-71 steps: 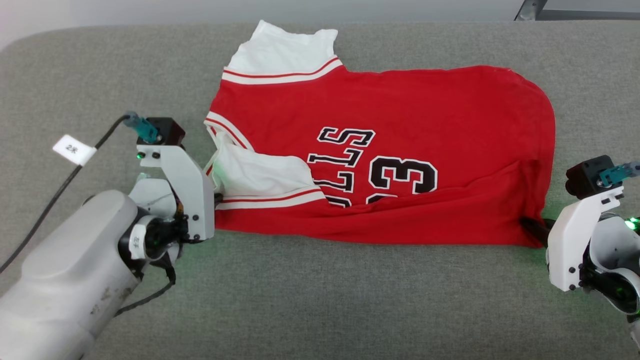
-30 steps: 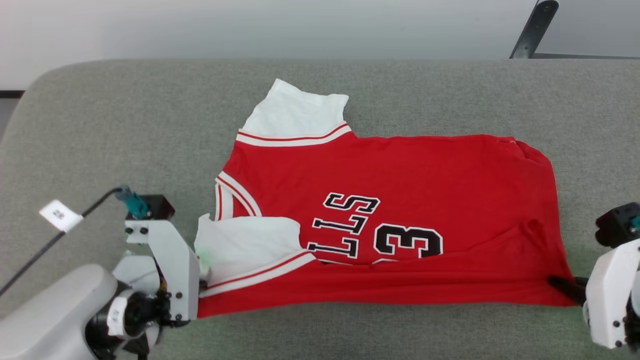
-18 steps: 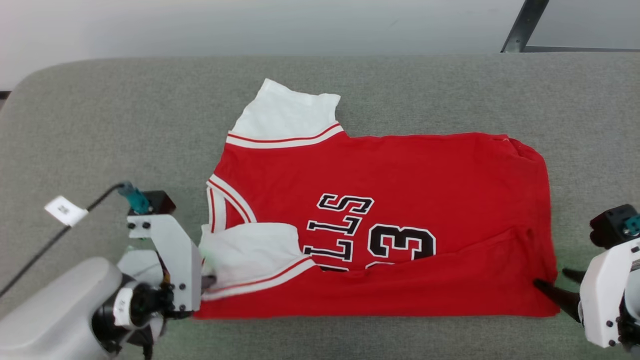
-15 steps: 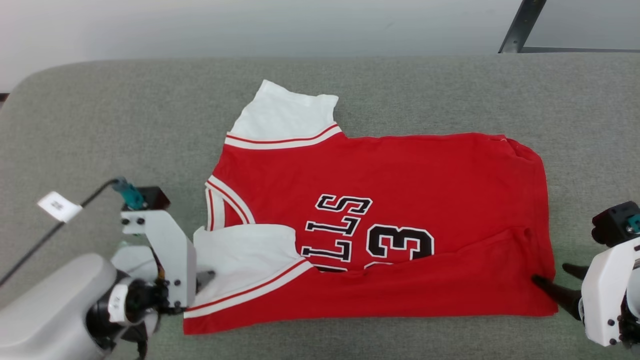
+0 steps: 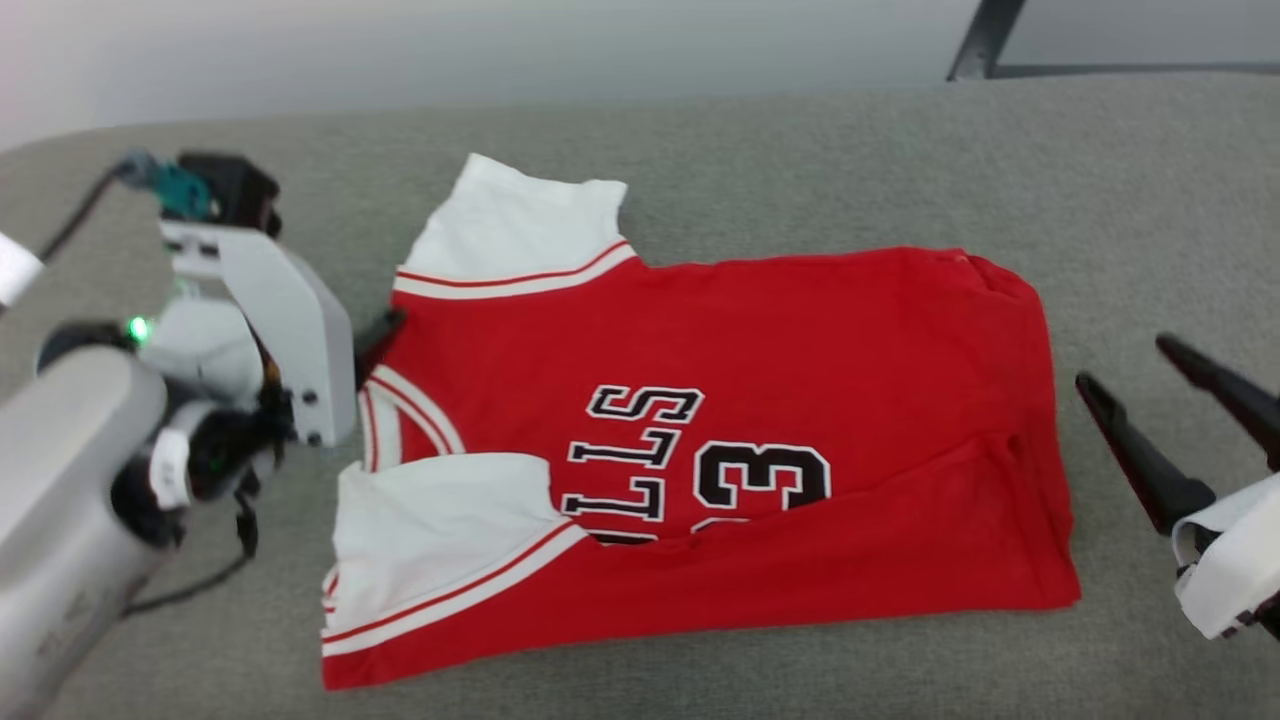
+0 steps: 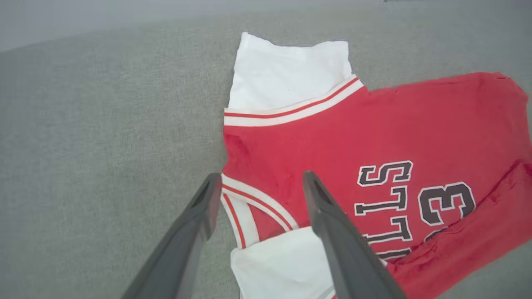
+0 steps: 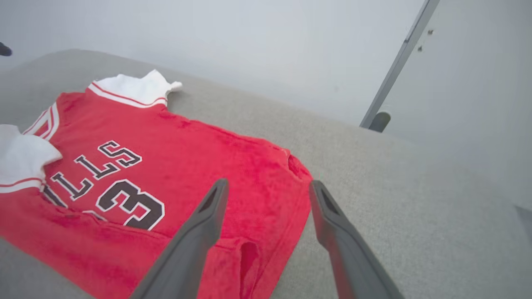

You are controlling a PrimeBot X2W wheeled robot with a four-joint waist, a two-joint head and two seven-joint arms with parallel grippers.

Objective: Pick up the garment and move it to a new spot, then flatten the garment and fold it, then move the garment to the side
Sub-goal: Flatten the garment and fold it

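The garment (image 5: 760, 400), a red jersey with white sleeves and black lettering, lies flat on the grey cushion, its near edge folded up over the lower print. My left gripper (image 6: 262, 178) hovers open over the striped neckline at the garment's left edge, holding nothing; in the head view one dark fingertip (image 5: 388, 322) pokes out beside the collar. My right gripper (image 5: 1125, 362) stands open just right of the hem, apart from the cloth. In the right wrist view its fingers (image 7: 208, 216) frame the garment's (image 7: 199, 153) hem corner.
The grey padded surface (image 5: 700, 150) spreads wide around the shirt, with a pale wall behind it. A dark metal pole (image 5: 985, 40) rises at the back right. A cable with a white tag (image 5: 10, 270) trails from my left wrist.
Both grippers opened and let go of the garment's near corners. The left one moved up beside the collar, the right one lifted off the hem. The head camera also shifted.
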